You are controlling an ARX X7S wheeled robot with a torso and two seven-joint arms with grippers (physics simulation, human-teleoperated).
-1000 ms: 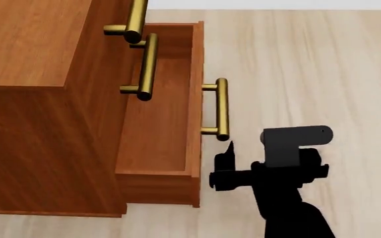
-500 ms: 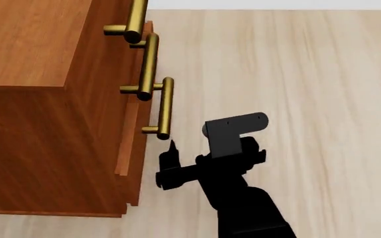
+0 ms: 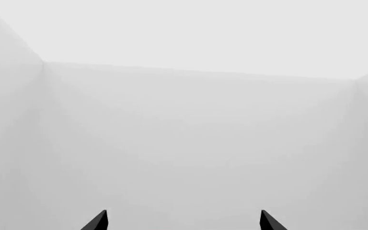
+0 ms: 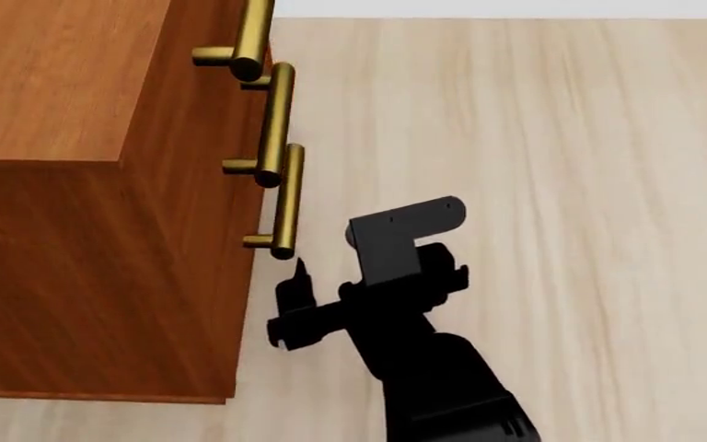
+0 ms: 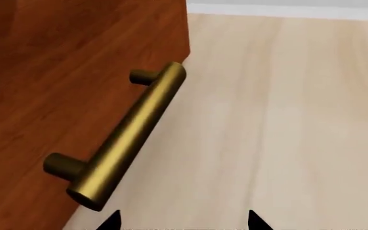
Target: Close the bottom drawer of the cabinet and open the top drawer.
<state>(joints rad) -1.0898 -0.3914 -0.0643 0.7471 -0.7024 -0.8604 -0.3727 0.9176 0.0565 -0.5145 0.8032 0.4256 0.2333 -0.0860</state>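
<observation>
Right fingers point(image 4: 290, 308) spread (holding nothing) beside bottom drawer's handle point(image 4: 284, 201); left fingers point(image 3: 182, 221) spread.

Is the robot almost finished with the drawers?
About halfway. The bottom drawer looks pushed in, its handle lined up with the others on the cabinet. The right gripper sits open just below that handle, holding nothing. The top drawer is not yet open.

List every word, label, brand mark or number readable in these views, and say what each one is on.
None: no readable text in any view.
The cabinet, its brass handles and the right gripper carry no marking.
The left wrist view shows only blank grey walls.
</observation>
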